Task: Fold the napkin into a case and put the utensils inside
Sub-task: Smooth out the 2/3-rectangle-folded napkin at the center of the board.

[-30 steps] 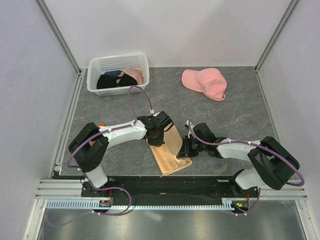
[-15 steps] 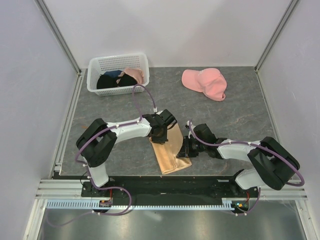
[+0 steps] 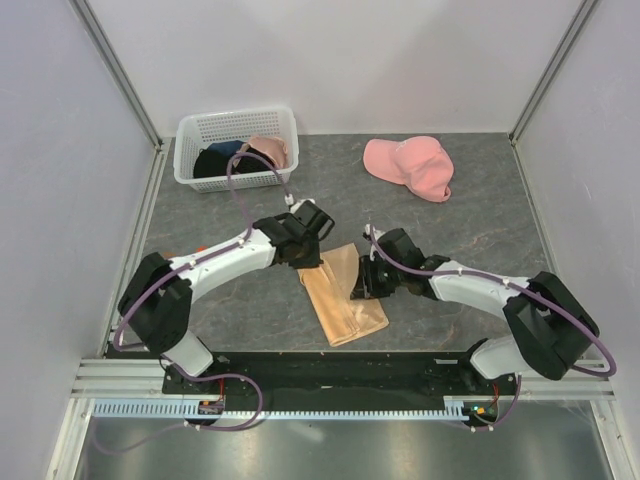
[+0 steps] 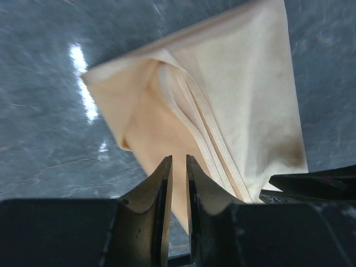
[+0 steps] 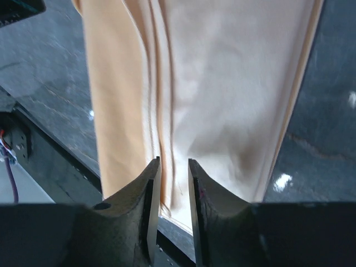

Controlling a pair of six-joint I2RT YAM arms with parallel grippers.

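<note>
The napkin (image 3: 343, 297) lies on the grey table (image 3: 470, 230), near the arms' edge and midway between the 2 arms. It is folded into a long, narrow strip that runs obliquely away from the arms. Layered hems run along its length.

The right gripper (image 3: 362, 285) sits low at the napkin's right edge. Its 2 fingers (image 5: 146, 189) stand narrowly apart over the cloth and clamp nothing.

The left gripper (image 3: 312, 258) hangs over the napkin's far left corner. Its fingers (image 4: 158, 189) show a thin slit between them, and cloth shows through the gap.

Well beyond the napkin to the far left stands a white basket (image 3: 200, 125) holding dark and pink clothes (image 3: 225, 160). A pink cap (image 3: 410, 165) lies well beyond the napkin to the far right.
</note>
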